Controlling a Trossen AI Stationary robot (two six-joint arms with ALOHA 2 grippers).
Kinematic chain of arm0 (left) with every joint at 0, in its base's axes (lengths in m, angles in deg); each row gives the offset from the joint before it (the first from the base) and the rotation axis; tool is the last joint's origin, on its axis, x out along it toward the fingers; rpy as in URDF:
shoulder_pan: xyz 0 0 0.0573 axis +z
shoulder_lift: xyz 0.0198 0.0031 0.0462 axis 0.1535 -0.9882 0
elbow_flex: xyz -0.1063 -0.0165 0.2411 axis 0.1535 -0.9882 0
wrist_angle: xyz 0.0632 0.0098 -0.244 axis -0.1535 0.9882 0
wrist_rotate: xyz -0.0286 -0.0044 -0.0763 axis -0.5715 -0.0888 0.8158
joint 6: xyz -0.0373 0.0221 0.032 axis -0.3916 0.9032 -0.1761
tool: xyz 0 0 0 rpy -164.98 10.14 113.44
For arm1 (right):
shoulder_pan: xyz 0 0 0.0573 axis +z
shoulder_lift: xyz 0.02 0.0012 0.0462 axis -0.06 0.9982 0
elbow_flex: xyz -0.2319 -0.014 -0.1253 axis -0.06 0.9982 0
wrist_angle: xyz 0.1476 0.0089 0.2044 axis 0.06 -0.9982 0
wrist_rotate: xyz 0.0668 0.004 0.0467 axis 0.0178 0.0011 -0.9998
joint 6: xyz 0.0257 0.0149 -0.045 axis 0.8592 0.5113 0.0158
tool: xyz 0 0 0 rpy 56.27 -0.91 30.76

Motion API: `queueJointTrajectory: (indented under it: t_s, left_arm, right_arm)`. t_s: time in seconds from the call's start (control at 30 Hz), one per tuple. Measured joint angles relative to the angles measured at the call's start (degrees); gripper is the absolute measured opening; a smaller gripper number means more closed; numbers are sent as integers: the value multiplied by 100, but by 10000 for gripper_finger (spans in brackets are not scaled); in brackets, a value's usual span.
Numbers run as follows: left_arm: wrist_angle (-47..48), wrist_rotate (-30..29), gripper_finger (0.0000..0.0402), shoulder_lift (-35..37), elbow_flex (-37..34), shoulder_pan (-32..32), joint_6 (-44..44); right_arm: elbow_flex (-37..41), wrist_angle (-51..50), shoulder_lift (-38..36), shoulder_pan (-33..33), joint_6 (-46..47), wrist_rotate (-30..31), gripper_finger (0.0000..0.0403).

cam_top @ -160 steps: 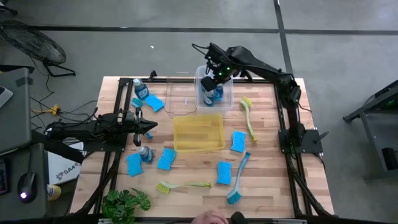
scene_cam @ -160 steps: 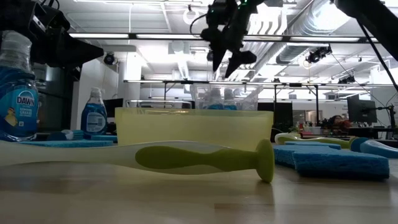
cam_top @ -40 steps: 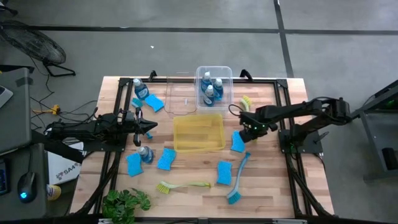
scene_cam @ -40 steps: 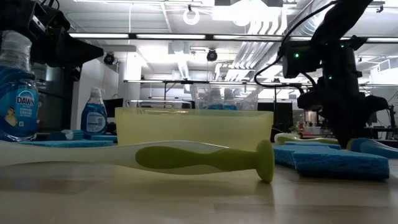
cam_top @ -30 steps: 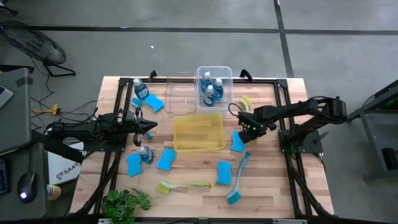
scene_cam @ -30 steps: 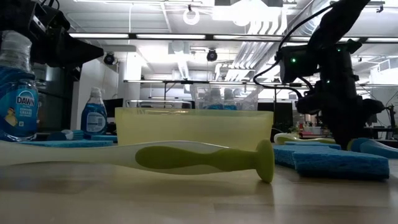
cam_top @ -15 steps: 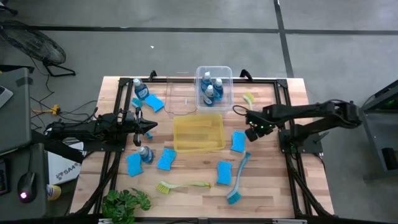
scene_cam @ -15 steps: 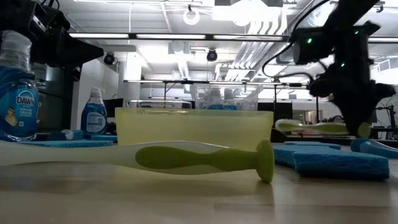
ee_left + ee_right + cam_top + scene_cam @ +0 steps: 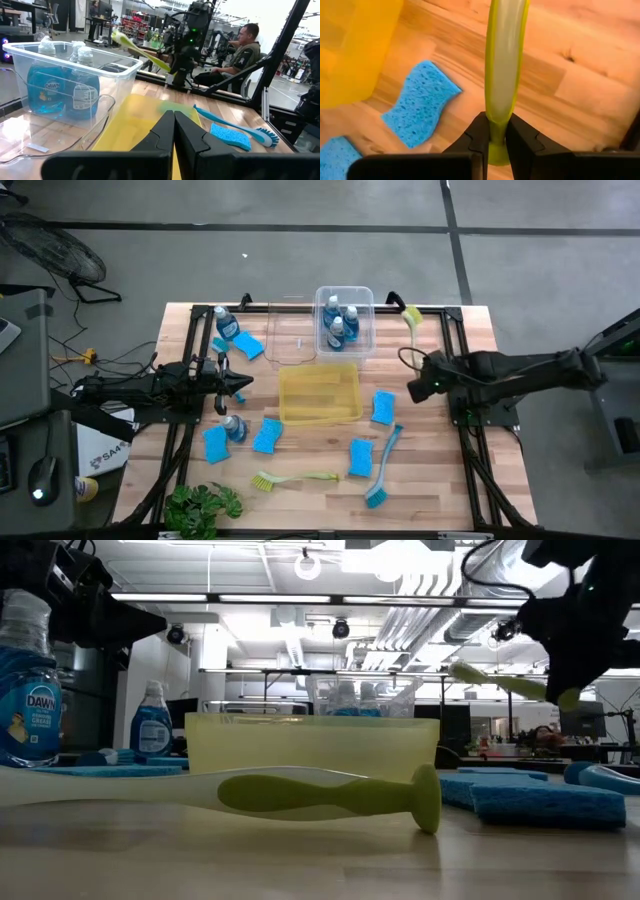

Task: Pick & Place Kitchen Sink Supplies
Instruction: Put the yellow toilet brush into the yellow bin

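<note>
In the low view, the blue bottle (image 9: 27,690) standing at the worktop's left edge carries a label reading "DAWN", with smaller lines beneath that are too fine to read. In the left wrist view, a bottle (image 9: 46,90) inside the clear bin (image 9: 120,70) by the worktop's far edge shows the same "DAWN" on its label; the bottle beside it (image 9: 82,97) has a label too blurred to read. A white sheet (image 9: 100,448) left of the worktop bears dark letters that cannot be made out.
</note>
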Motion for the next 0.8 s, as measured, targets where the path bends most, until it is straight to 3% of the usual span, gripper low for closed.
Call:
queueJointTrajectory:
  t_s: [0.27, 0.5, 0.67, 0.8]
  left_arm:
    - [0, 4, 1, 0, 0, -1, -1]
    - [0, 22, 1, 2, 0, 1, 0]
    - [0, 20, 1, 0, 0, -1, -1]
    - [0, 20, 1, 1, 0, 1, 0]
  right_arm:
    - [-2, 539, -75, 597, -303, 916, 37]
    - [-4, 1491, 64, 1028, -1327, 1597, 37]
    - [-7, 2334, 302, 1185, -2562, 1562, 37]
    - [-7, 2932, 565, 1189, -3695, 1191, 37]
